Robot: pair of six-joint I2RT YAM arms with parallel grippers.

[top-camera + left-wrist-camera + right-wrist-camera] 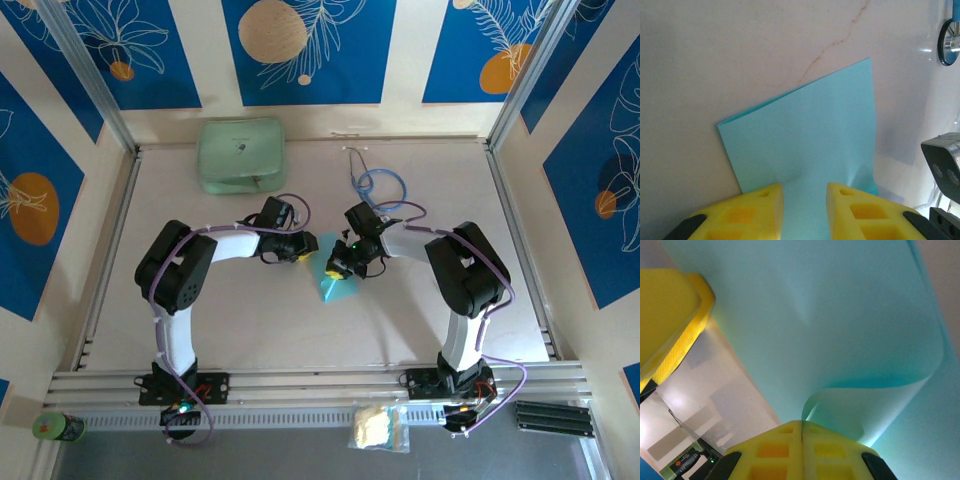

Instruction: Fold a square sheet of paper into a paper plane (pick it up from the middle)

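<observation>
The square sheet of paper (330, 285), light blue, lies on the table between both arms, with a doubled edge at its left in the left wrist view. My left gripper (805, 192) stands over the sheet (810, 135), its yellow fingers apart and paper showing in the gap. My right gripper (801, 426) is shut on a curled-up edge of the sheet (815, 315). In the top view the left gripper (303, 247) and right gripper (343, 265) meet close together at the paper. A paper plane is out of view.
A mint-green case (241, 155) sits at the back left and a blue-tubed stethoscope (380, 185) at the back centre, its chest piece (950, 42) near the paper. A small bag (378, 428) lies at the front rail.
</observation>
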